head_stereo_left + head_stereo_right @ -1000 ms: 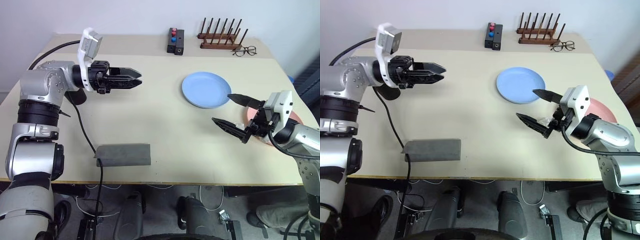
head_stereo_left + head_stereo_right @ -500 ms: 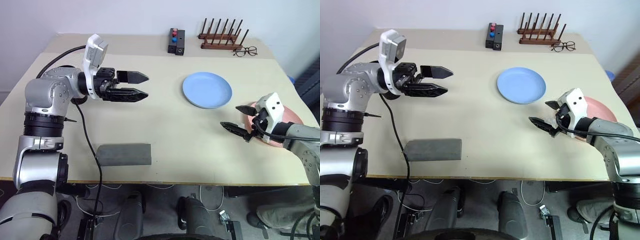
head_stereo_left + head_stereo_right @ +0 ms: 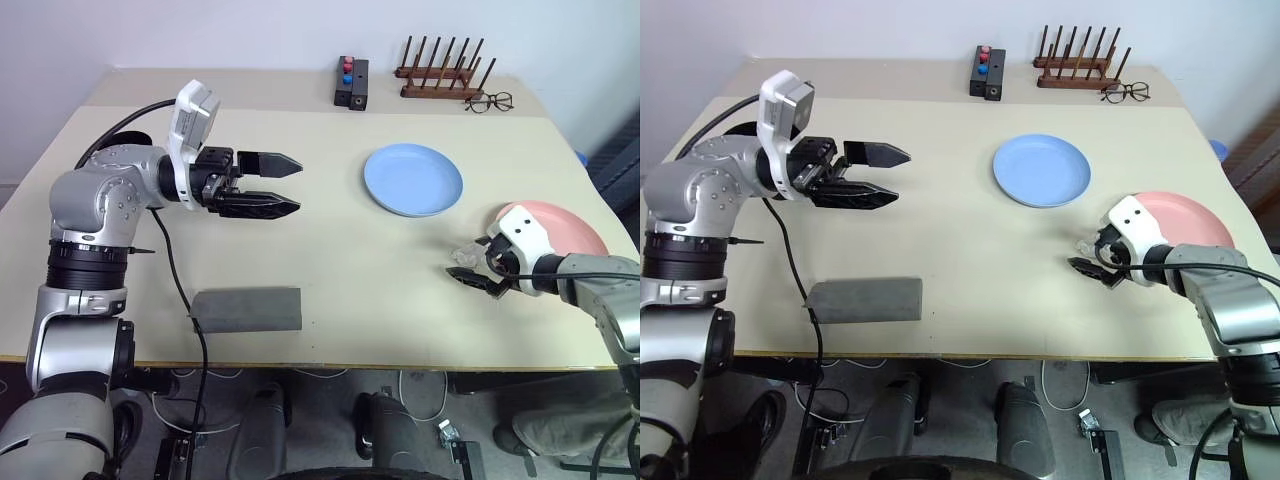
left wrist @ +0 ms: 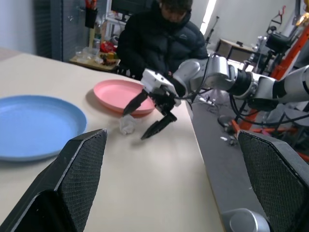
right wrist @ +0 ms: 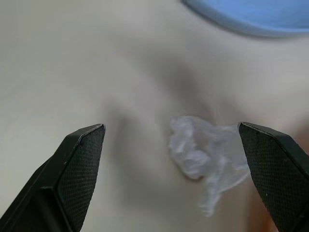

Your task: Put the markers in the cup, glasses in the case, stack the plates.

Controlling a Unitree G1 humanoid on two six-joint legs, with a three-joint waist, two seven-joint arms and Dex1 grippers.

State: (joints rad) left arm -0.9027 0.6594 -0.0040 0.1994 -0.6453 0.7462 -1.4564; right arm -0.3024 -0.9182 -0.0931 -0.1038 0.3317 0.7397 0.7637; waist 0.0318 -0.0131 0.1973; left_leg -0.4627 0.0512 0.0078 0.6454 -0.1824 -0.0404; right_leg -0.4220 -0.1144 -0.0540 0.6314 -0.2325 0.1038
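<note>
Plates were, in our judgement, the step in hand, the pink one to go onto the blue. Closest to us the grey case (image 3: 247, 308) lay near the table's (image 3: 330, 260) front edge. Further in, by the right edge, the right gripper (image 4: 135, 126) hung low with its jaws wide apart. What sat between them was a crumpled clear scrap (image 5: 200, 147), not a plate. The pink plate (image 3: 570, 228) lay just beside that gripper, outside the jaws, against the right edge. To do it well, we reckoned one finger should slip under the pink rim and the other over it, clear of the scrap. The left gripper (image 3: 299, 185) hovered left of centre, jaws apart and empty. The blue plate (image 3: 413, 180) lay beyond, towards the far edge.
</note>
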